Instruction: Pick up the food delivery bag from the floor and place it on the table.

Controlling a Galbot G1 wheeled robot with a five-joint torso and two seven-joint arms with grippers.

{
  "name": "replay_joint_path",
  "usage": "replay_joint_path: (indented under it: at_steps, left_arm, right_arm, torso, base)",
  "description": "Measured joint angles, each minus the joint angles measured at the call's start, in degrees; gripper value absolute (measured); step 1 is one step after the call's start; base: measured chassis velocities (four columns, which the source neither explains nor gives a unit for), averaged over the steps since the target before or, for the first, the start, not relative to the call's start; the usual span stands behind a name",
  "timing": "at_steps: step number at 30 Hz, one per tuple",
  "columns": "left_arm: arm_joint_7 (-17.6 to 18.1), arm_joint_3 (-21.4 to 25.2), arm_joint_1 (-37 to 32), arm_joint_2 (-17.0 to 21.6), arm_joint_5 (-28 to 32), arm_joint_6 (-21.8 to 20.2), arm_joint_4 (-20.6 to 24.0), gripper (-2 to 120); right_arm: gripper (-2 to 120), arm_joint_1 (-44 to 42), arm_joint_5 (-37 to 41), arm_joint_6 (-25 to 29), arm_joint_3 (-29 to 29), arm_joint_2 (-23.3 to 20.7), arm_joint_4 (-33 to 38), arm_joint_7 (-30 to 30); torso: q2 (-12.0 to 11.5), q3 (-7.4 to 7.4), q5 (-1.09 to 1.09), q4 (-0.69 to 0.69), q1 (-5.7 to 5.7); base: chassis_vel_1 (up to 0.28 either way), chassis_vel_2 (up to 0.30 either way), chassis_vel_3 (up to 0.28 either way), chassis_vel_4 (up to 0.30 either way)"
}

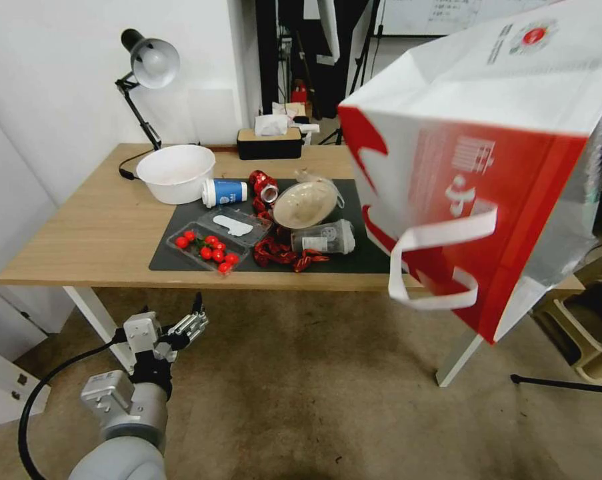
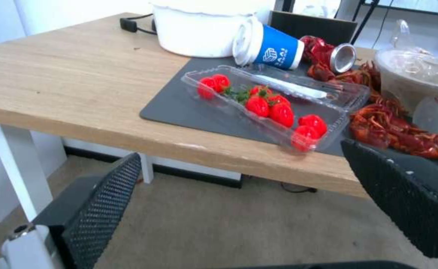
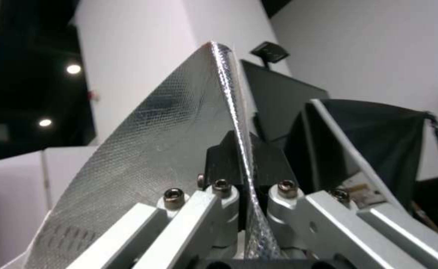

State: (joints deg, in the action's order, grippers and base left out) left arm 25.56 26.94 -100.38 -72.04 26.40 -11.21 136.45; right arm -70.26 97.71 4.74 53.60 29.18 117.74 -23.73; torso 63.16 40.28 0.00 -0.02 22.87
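Food delivery bag (image 1: 474, 167) is hanging tilted at 3 o'clock, its foil edge pinched in the right hand (image 3: 244, 186), risking slipping onto tabletop (image 1: 81, 233) clutter while the left hand (image 1: 191, 327) is idling wide at 7 o'clock.

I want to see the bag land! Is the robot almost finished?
About halfway. Done: the food delivery bag is off the floor, tilted in the air. In hand: the right gripper pinches the bag's foil-lined edge, jaws shut on it. Left: setting it on the table. The left gripper waits open below the table's front edge.
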Motion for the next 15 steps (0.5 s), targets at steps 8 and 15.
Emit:
replay_joint_path:
  at_steps: [8, 15]
  left_arm:
    - [0.00, 0.00, -0.03, -0.02, -0.19, 0.02, -0.11, 100]
    - [-0.04, -0.17, 0.04, -0.11, -0.36, 0.08, -0.24, 100]
  right_arm:
    - [0, 3.71, 3.46, -0.19, -1.51, -2.58, -4.22, 3.83]
    - [0, 7.75, 7.62, -1.97, -4.85, -4.86, -8.18, 12.54]
  torso:
    - [-0.01, -0.01, 0.00, -0.01, 0.00]
    - [-0.02, -0.01, -0.01, -0.01, -0.01]
  base:
    - [0.000, 0.000, 0.000, 0.000]
    - [0.000, 0.000, 0.000, 0.000]
